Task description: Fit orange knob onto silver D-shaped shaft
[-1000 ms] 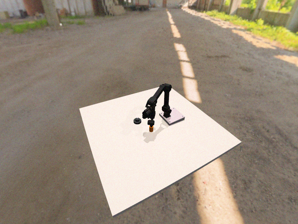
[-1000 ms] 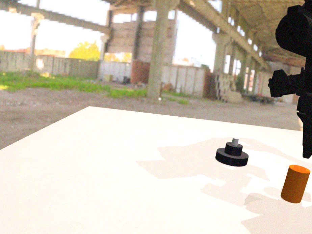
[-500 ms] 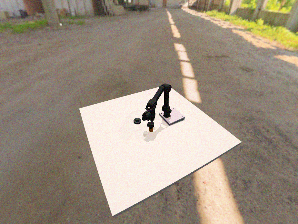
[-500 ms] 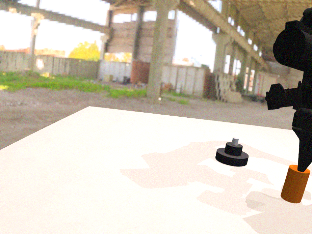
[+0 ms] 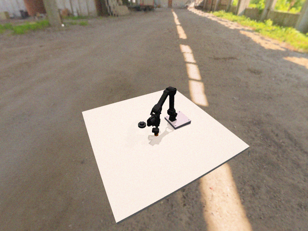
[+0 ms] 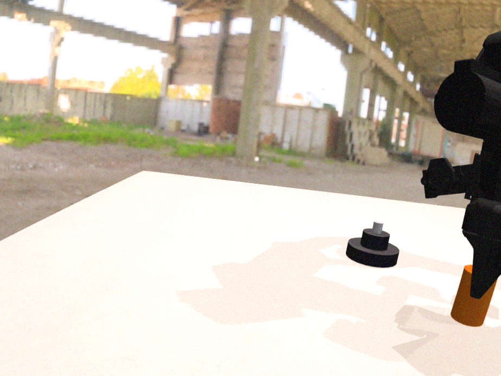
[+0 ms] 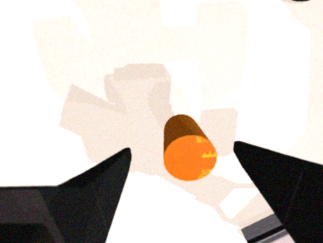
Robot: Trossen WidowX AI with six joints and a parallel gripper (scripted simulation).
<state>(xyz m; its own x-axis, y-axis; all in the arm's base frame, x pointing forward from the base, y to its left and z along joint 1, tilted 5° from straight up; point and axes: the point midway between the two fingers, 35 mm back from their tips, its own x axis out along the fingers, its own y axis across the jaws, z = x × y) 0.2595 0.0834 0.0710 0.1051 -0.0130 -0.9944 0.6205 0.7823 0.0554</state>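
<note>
The orange knob (image 5: 157, 134) (image 6: 466, 309) (image 7: 189, 158) stands upright on the white board (image 5: 149, 173). My gripper (image 5: 155, 130) (image 6: 481, 283) (image 7: 182, 149) is open and low over the knob, with one black finger on each side of its top and not touching it. In the wrist view the knob sits a little nearer the right finger. The black round pedestal (image 5: 141, 124) (image 6: 372, 254) with the silver shaft (image 6: 377, 227) stands apart from the knob, to its left in the top and exterior views. The knob's hole is hidden underneath.
The arm's grey base plate (image 5: 183, 119) (image 7: 263, 228) lies close behind the knob, to the right in the top view. The white board ends in edges on all sides, with rough ground around it.
</note>
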